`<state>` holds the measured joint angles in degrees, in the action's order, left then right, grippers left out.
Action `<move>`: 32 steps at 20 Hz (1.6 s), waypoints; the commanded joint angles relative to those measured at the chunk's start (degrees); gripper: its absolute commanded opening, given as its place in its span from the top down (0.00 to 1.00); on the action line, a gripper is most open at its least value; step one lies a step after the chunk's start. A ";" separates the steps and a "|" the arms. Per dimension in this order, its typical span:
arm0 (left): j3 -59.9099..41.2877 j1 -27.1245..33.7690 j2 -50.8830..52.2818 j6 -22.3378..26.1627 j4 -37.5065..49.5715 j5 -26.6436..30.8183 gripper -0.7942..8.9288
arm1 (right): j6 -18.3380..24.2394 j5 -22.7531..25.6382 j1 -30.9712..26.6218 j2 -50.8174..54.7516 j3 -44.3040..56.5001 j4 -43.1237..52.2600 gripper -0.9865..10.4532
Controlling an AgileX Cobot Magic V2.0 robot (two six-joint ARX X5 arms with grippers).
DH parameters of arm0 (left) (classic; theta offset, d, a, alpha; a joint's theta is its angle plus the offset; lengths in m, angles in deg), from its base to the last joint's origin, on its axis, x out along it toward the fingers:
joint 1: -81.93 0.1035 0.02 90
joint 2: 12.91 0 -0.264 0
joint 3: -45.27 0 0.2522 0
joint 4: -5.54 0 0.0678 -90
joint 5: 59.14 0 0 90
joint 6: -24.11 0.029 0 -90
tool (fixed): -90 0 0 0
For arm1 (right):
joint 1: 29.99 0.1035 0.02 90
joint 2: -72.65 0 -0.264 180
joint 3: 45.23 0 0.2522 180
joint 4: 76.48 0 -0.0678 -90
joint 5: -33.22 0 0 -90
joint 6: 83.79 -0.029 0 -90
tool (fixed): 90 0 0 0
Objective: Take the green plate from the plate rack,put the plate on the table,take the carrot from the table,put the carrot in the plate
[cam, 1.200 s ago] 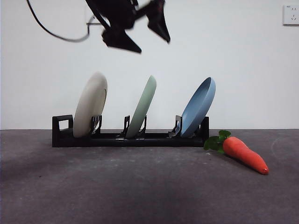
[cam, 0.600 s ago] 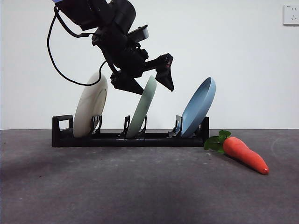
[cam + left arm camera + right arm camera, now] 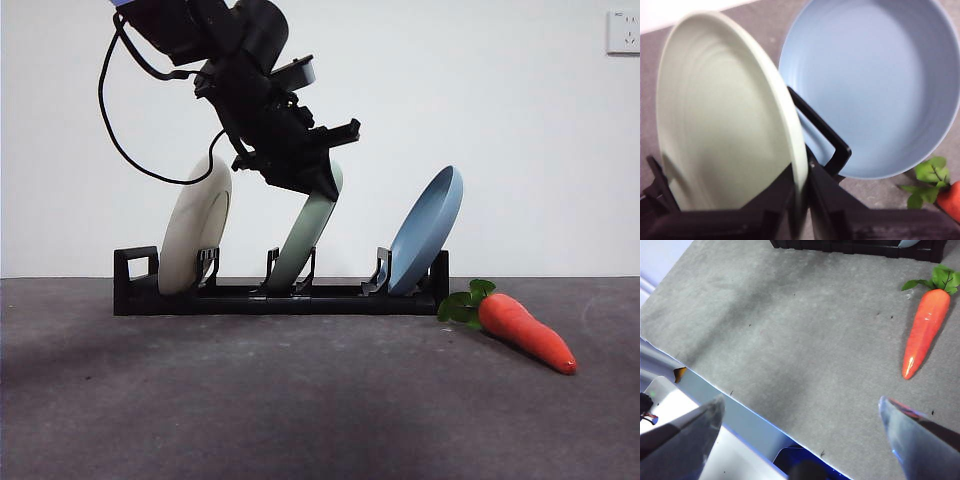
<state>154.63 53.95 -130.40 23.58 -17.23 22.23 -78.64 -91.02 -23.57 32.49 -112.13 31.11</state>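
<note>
The green plate (image 3: 303,238) stands tilted in the middle slot of the black plate rack (image 3: 250,298) on the table (image 3: 300,410). My left gripper (image 3: 318,180) has come down from the upper left and is shut on the plate's top rim. In the left wrist view its jaws (image 3: 800,200) pinch the edge of the green plate (image 3: 725,115). The carrot (image 3: 525,333) lies on the table right of the rack, leaves toward it. My right gripper (image 3: 800,404) is open and empty, hovering over the table's front edge, well away from the carrot (image 3: 924,332).
A cream-white plate (image 3: 193,225) stands in the rack's left slot and a blue plate (image 3: 425,232) in the right slot, close on either side of the green one. The rack's loop handle (image 3: 135,265) is at its left end. A wall outlet (image 3: 622,32) is at top right.
The left arm came down from the top of the front view onto the green plate's rim. Its jaws, open half a second ago, have closed on the rim. The plates and carrot have not moved.
</note>
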 commanded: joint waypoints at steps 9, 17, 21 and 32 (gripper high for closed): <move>0.17 1.11 6.60 -4.24 2.64 -5.38 0.93 | 0.11 0.09 0.13 0.02 -0.28 0.35 0.34; 0.17 -2.62 22.53 6.91 -14.80 -6.49 0.92 | 0.09 0.09 0.13 0.02 -0.28 0.63 0.34; 0.15 -9.84 29.35 18.71 -32.11 8.55 0.92 | 0.04 0.09 0.13 0.02 -0.28 1.75 0.34; -21.09 -28.48 29.00 23.32 -34.29 33.11 0.92 | -0.59 0.04 0.13 0.02 -0.28 4.26 0.34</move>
<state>134.12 25.42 -100.96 45.98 -51.68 54.98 -78.86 -91.06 -23.57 32.49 -112.13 35.06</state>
